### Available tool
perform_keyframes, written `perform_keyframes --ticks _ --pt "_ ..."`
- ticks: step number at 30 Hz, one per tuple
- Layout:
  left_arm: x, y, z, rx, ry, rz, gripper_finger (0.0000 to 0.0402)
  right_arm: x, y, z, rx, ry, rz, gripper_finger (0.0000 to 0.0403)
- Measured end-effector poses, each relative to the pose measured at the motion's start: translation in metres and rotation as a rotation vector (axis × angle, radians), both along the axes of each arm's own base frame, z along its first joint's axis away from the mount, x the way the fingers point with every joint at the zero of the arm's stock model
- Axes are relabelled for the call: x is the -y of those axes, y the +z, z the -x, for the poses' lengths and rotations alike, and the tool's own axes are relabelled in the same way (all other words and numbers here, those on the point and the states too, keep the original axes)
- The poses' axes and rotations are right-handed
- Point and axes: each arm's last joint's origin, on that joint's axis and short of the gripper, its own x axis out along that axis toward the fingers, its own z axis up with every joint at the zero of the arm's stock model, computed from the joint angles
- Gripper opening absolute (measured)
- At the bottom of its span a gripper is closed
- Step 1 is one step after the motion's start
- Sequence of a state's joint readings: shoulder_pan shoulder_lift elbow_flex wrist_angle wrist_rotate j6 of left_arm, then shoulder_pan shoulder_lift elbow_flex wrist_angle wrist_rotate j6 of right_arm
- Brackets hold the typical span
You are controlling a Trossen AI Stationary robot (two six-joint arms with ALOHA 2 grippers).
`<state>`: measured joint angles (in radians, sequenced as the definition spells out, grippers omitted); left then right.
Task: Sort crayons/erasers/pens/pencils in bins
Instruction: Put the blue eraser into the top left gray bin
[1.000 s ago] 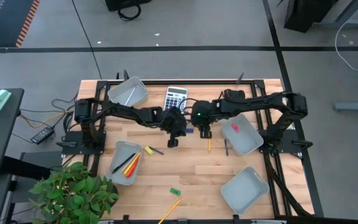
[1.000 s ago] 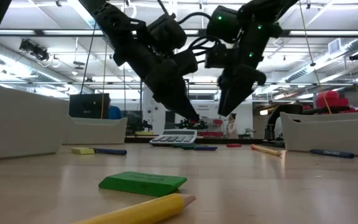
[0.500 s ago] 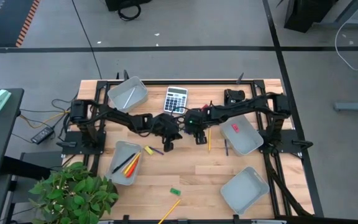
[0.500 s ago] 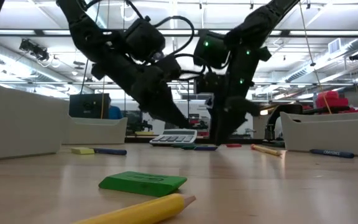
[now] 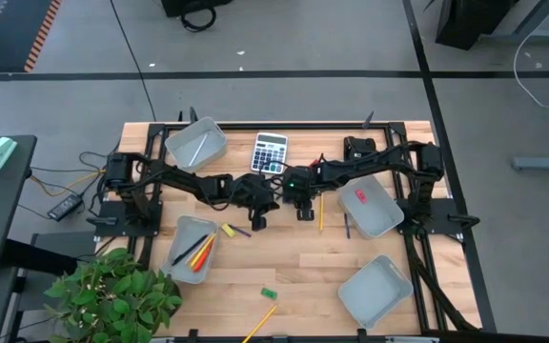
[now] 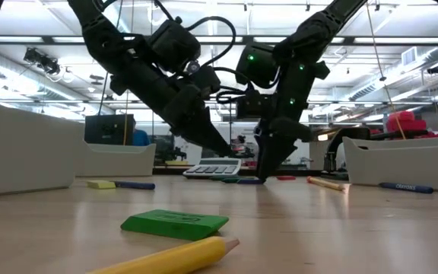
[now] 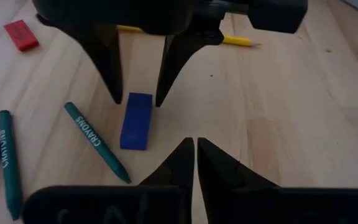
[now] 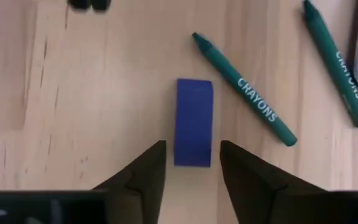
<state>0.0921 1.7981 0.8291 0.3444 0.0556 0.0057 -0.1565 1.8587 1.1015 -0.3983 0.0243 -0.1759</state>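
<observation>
A blue eraser (image 8: 194, 121) lies flat on the wooden table near its middle, also seen in the left wrist view (image 7: 136, 121). My right gripper (image 8: 192, 163) is open and low over it, pointing down, one finger on each side of the eraser's end with small gaps showing; it appears in the high view (image 5: 303, 213). My left gripper (image 7: 195, 155) is shut and empty just to the left (image 5: 254, 223), above the table. Two green crayons (image 8: 244, 89) (image 8: 332, 57) lie beside the eraser.
Four grey bins: far left (image 5: 196, 143), near left (image 5: 192, 250) with sticks, right (image 5: 372, 206) with a red eraser, near right (image 5: 376, 289). A calculator (image 5: 270, 151), a pencil (image 5: 320, 214), a pen (image 5: 346, 226), a yellow eraser (image 5: 227, 231), a green eraser (image 5: 269, 293) and a pencil (image 5: 260, 322).
My right gripper has gone toward the table's left edge and down, until its open fingers stand low on either side of the blue eraser. My left gripper has shifted a little toward the left and near edges and lower. The eraser has stayed in place.
</observation>
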Motion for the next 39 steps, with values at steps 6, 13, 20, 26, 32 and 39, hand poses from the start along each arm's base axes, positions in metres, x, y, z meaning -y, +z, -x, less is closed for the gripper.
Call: perform_keyframes --ticks 6,13,20,26,32,39 --pt "0.0 0.0 0.0 0.001 0.009 -0.004 0.0028 0.001 -0.003 0.0 0.004 -0.035 -0.082 0.0099" --pt "0.0 0.0 0.0 0.002 0.009 -0.004 0.0014 0.009 -0.003 0.001 0.01 -0.101 -0.146 0.0084" --pt "0.0 0.0 0.0 0.002 0.008 -0.007 0.002 0.011 -0.002 0.002 0.011 -0.11 -0.158 0.007" --pt "-0.001 0.001 -0.001 0.013 0.029 -0.023 0.0019 0.01 0.005 0.005 0.001 -0.114 -0.155 0.004" --pt "-0.001 0.001 -0.001 0.015 0.03 -0.021 0.0014 0.006 0.025 0.01 0.014 -0.136 -0.159 0.0039" --pt "0.001 0.001 -0.001 0.017 0.024 -0.021 0.0026 0.003 0.034 0.008 0.072 -0.122 -0.149 0.0052"
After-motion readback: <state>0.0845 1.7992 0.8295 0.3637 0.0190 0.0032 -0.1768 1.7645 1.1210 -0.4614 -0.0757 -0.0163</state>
